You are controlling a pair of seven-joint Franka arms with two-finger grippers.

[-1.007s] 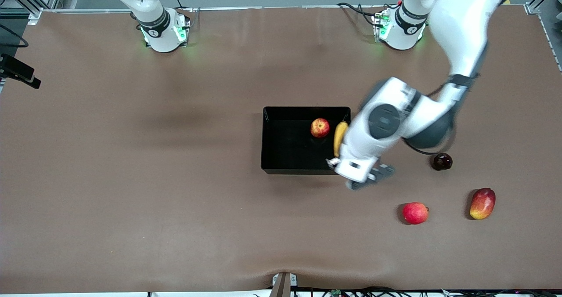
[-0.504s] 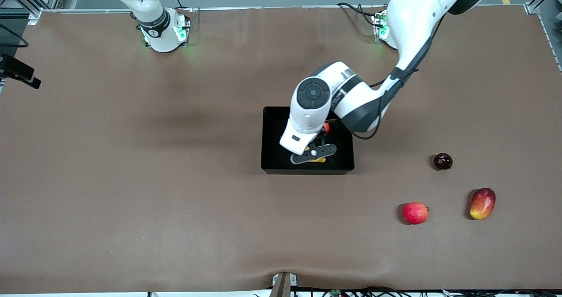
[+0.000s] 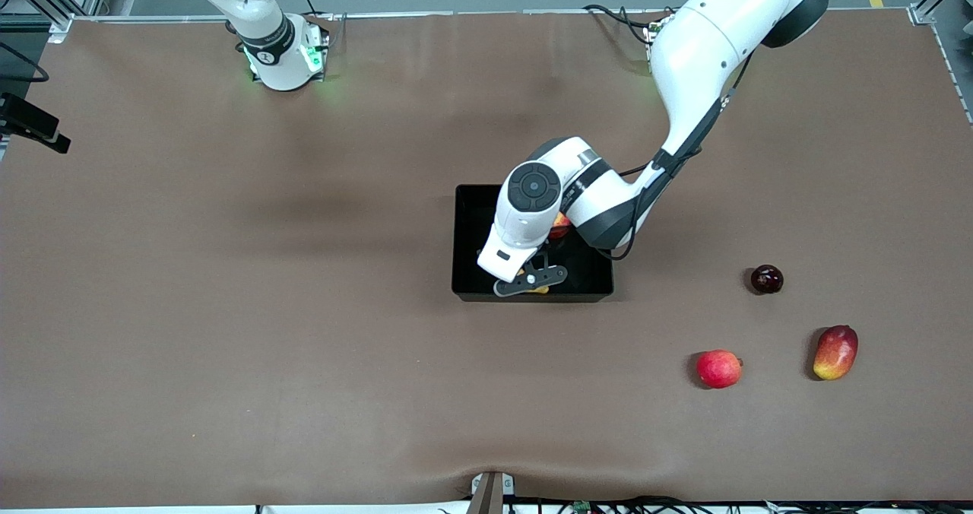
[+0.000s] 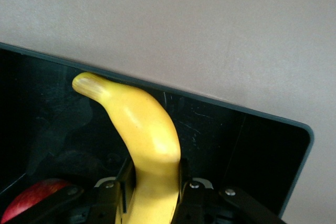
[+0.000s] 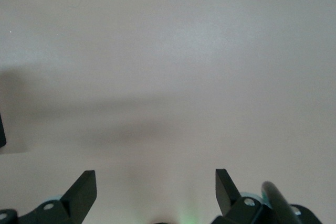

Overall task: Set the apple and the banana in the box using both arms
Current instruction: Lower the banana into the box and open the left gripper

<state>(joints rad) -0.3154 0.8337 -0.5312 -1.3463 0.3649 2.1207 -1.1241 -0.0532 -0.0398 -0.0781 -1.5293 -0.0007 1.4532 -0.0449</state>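
The brown worktop (image 3: 304, 309) is carrying the black box (image 3: 465, 240) at its middle, and the left arm (image 3: 692, 50) is reaching down into it. The left tool (image 3: 532, 280) is sitting low inside the box by the wall nearest the front camera, its fingers (image 4: 122, 195) pressing in on the banana (image 4: 144, 140) from both sides. The right tool (image 5: 156, 190) is waiting over bare worktop, spread wide and carrying nothing. The apple (image 3: 561, 225) is lying in the box, mostly under the left arm's wrist.

I'd say the risk is in the letting go: the banana's tip is sitting right against the box wall, so a careless release could tip it over the rim or knock the apple.

The front view is showing only a sliver of yellow; the left wrist view is showing the whole grip. Only the front view is showing the spare red fruit (image 3: 718, 368), mango (image 3: 835, 352) and dark fruit (image 3: 766, 279) outside.
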